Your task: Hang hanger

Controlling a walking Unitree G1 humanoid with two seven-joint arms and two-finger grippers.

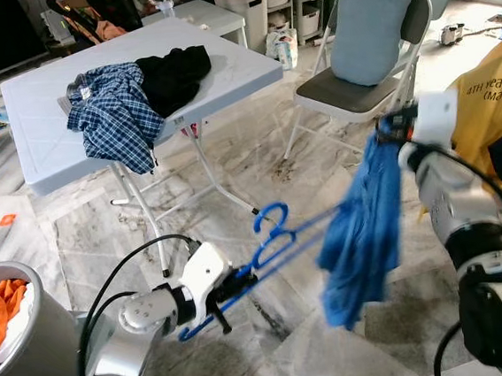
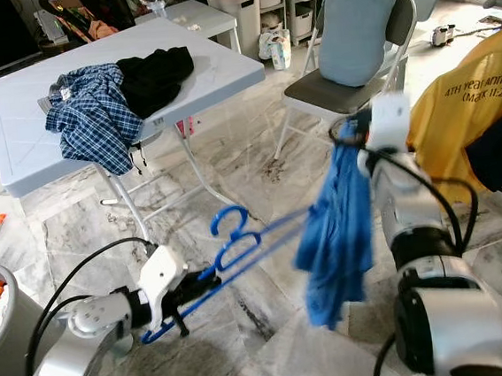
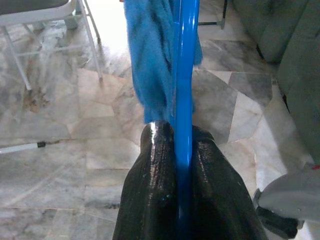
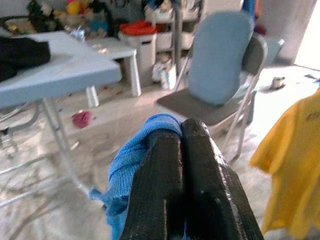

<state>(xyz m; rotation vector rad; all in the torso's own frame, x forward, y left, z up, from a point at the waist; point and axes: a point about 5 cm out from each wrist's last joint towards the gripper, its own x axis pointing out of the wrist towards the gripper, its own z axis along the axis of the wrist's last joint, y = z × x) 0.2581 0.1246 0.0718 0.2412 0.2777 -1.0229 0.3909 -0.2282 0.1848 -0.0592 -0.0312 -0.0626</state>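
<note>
A blue plastic hanger (image 1: 269, 239) lies nearly level above the marble floor, its hook curling up in the middle. My left gripper (image 1: 230, 289) is shut on the hanger's near end; the wrist view shows the black fingers (image 3: 160, 165) clamped on the blue bar (image 3: 183, 75). A blue garment (image 1: 363, 239) hangs in a bunch from my right gripper. My right gripper (image 1: 395, 127) holds the garment's top, raised at chair-seat height, and is shut on the blue cloth (image 4: 145, 145).
A white folding table (image 1: 41, 128) with a plaid shirt (image 1: 114, 108) and black cloth (image 1: 173, 75) stands at the back left. A grey folding chair (image 1: 370, 43) is behind the garment. A yellow shirt (image 1: 495, 93) hangs at right. A laundry basket (image 1: 6, 327) sits at lower left.
</note>
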